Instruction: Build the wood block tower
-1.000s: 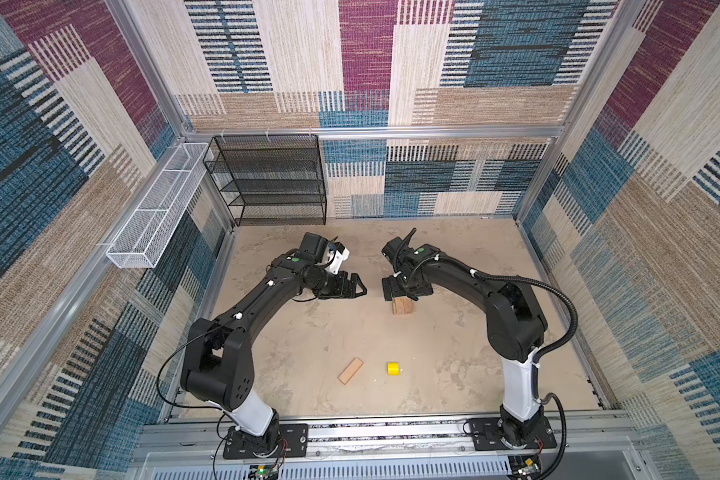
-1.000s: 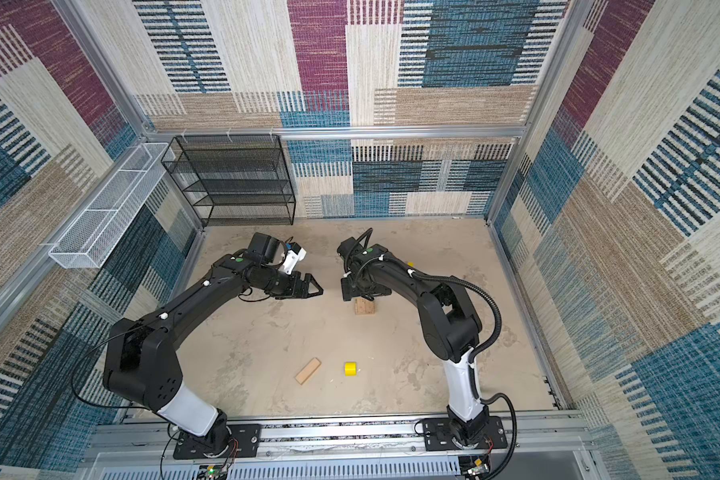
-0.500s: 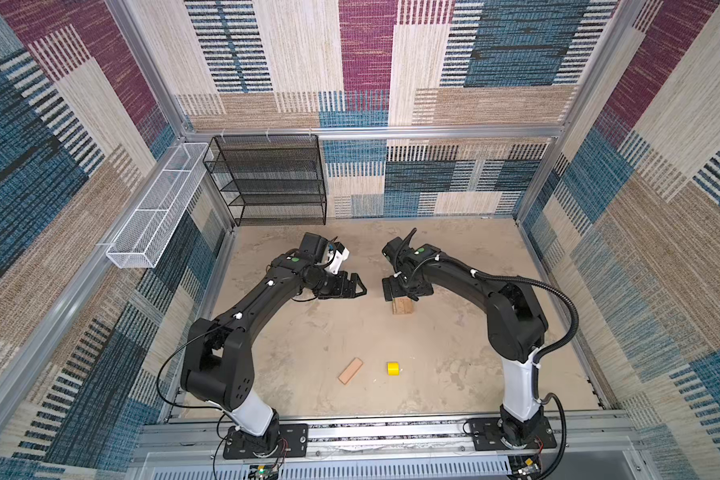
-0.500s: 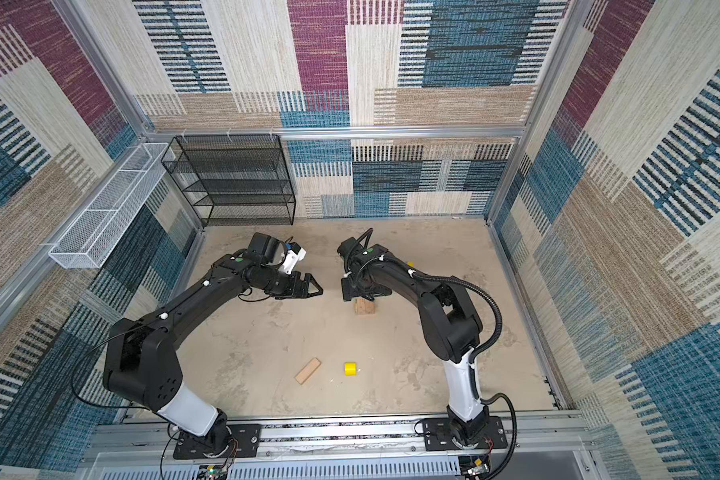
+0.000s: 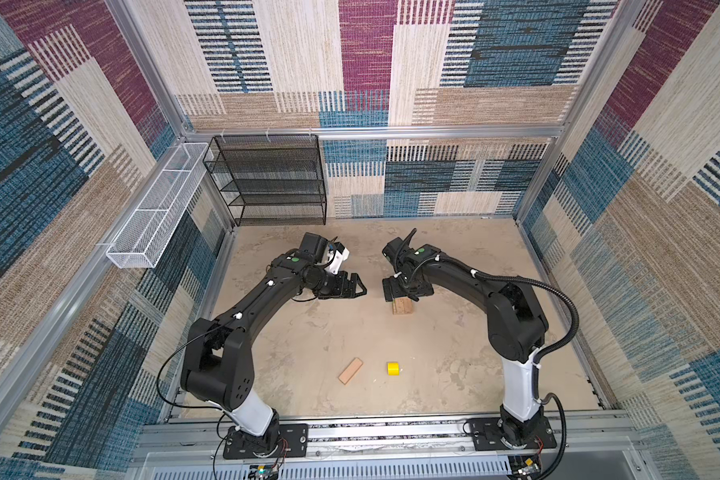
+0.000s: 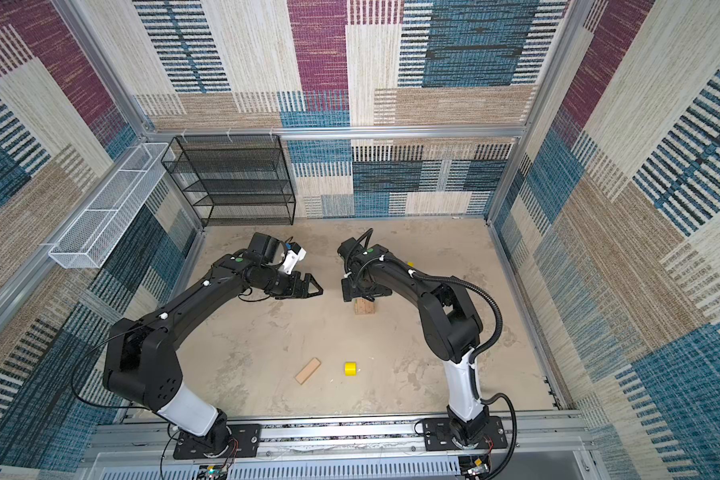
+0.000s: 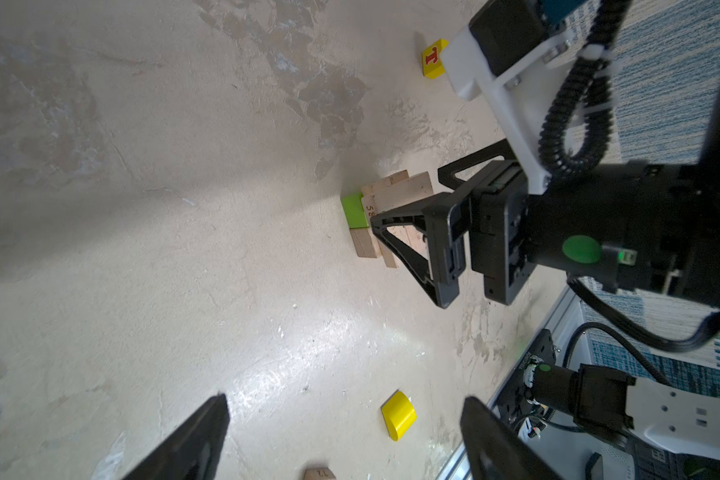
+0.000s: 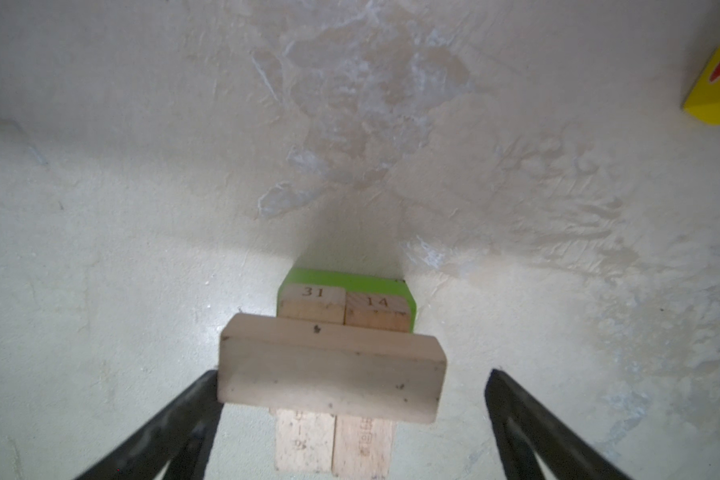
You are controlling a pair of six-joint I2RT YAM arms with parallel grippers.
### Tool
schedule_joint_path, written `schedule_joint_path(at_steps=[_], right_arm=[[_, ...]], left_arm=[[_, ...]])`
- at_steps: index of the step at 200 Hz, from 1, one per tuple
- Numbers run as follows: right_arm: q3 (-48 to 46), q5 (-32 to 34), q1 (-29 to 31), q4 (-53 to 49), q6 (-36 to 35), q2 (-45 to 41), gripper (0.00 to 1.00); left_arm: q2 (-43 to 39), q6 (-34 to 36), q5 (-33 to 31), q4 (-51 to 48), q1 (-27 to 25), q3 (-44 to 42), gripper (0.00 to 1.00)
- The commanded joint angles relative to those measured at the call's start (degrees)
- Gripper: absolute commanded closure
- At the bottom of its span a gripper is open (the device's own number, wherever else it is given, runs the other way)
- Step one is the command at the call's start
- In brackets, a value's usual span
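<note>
The tower [image 5: 402, 308] stands mid-table in both top views: a lime-green brick [image 8: 346, 277] low down, two numbered tan planks [image 8: 344, 305] side by side, and a crosswise tan plank [image 8: 333, 368] on top. My right gripper [image 8: 352, 374] hangs open straddling that top plank, one fingertip [image 8: 208, 380] close to its end, the other well clear. My left gripper [image 5: 360, 286] is open and empty to the tower's left. A loose tan plank [image 5: 350, 371] and a rounded yellow piece [image 5: 393, 368] lie near the front. A yellow cube with a red T [image 7: 433, 58] sits behind the right arm.
A black wire shelf [image 5: 275, 178] stands at the back left and a white wire basket [image 5: 154, 208] hangs on the left wall. Patterned walls enclose the table [image 5: 308, 340] on three sides. The arms' mounting rail [image 5: 391, 432] runs along the front.
</note>
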Motion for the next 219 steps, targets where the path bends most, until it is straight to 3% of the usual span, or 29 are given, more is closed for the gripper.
schedule_joint_path(at_steps=[1, 151, 219], right_arm=[[0.0, 0.7, 0.0, -0.6, -0.2, -0.8, 0.0], [4.2, -0.2, 0.0, -2.7, 0.2, -1.2, 0.0], [6.9, 0.3, 0.9, -5.0, 1.8, -6.0, 0.0]], left_arm=[[0.0, -1.0, 0.7, -0.7, 0.1, 0.4, 0.08], [-0.2, -1.1, 0.6, -0.6, 0.2, 0.5, 0.08], [-7.3, -0.6, -1.7, -0.7, 0.1, -0.9, 0.08]])
